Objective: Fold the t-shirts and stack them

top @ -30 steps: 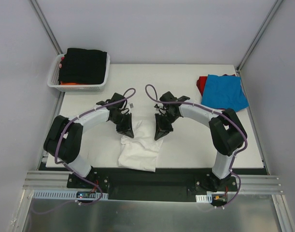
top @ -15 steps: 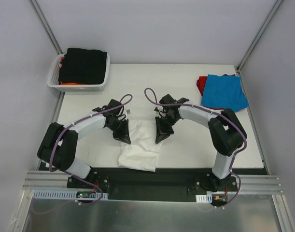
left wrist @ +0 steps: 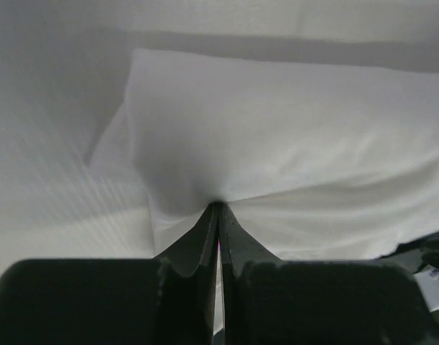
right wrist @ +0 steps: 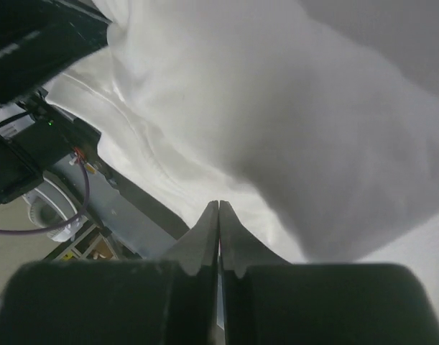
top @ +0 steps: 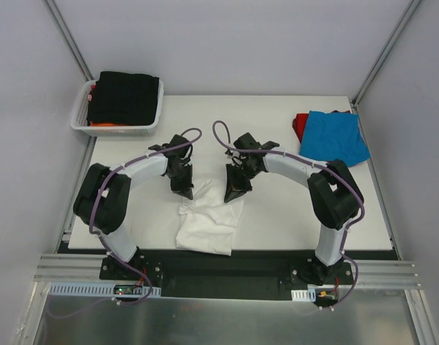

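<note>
Two grippers were found closed over the same garment at the time of inspection. The left gripper [left wrist: 218,208] had its jaws pressed together on a pinch of the white t-shirt [top: 205,228], the cloth drawing into creases that ran out from the fingertips in the left wrist view. The right gripper [right wrist: 218,206] likewise had its jaws shut, with white fabric beneath the tips and falling away in soft folds below. From overhead, the two grippers stood side by side near the middle of the table [top: 291,208], each over the white t-shirt. The garment lay crumpled between them and trailed back toward the near edge of the table, where its lower part rested flat and reached the dark strip in front of the arm bases. A blue t-shirt [top: 335,136] lay folded at the far right corner of the table, on top of a red t-shirt [top: 300,126] whose edge showed at its left side. A white lattice basket [top: 118,129] stood at the far left corner, holding a black t-shirt [top: 126,97] on top and an orange t-shirt [top: 108,123] visible beneath it through the near wall.
</note>
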Robot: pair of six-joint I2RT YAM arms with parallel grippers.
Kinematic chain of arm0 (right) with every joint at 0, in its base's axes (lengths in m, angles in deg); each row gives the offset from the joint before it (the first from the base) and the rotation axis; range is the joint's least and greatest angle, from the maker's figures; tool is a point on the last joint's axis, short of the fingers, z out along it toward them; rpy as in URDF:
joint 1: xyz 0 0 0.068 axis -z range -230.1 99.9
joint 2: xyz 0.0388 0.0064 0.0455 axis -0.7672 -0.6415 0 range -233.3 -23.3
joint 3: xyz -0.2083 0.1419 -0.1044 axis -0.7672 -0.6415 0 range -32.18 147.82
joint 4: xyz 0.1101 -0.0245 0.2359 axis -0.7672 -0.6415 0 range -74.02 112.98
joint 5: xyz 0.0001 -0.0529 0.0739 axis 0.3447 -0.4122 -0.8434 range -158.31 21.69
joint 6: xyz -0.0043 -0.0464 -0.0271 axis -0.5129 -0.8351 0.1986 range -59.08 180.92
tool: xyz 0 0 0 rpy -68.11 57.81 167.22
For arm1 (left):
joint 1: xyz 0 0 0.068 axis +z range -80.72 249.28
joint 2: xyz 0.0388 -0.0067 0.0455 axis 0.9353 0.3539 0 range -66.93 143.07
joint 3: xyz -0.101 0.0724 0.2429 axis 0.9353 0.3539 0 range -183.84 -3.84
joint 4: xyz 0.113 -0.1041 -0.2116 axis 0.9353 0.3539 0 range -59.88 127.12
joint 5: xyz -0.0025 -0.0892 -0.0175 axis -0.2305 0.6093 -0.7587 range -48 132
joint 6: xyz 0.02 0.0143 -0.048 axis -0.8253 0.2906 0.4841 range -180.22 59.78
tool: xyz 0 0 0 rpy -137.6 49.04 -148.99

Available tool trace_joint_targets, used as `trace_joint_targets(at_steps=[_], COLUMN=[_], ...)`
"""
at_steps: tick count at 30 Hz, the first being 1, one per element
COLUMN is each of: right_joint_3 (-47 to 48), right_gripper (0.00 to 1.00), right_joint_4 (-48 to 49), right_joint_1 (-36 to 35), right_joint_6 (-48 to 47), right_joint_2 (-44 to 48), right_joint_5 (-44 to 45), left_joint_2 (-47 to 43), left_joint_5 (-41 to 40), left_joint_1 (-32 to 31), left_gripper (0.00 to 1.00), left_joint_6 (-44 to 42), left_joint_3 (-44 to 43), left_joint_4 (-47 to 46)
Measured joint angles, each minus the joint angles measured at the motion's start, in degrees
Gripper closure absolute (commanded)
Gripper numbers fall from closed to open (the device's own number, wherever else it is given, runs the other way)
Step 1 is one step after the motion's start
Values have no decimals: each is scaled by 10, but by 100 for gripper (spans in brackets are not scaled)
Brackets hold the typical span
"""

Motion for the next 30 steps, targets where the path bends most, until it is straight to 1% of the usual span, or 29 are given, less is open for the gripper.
trace_joint_targets(at_steps=[4,11,17,21,25,30], right_joint_3=[-1,1,34,91,163,217], right_gripper=[99,99,99,99,99,99], right_joint_4=[54,103,106,106,107,113], right_joint_1=[0,0,10,34,71,118], right_joint_6=[21,59,80,87,86,83], right_joint_2=[-38,-101,-127,-168,-212,-241], right_joint_5=[-7,0,-8,-15,-15,-5], left_joint_2=[49,51,71,117,183,259], left_joint_5=[-18,-15,-1,11,26,49], left_joint_1=[0,1,7,7,8,32], left_gripper=[100,100,100,100,100,100], left_joint_6=[2,5,7,11,15,15], left_joint_3=[3,6,-12,-67,-156,-264], left_joint_4=[-1,-10,-2,19,30,25])
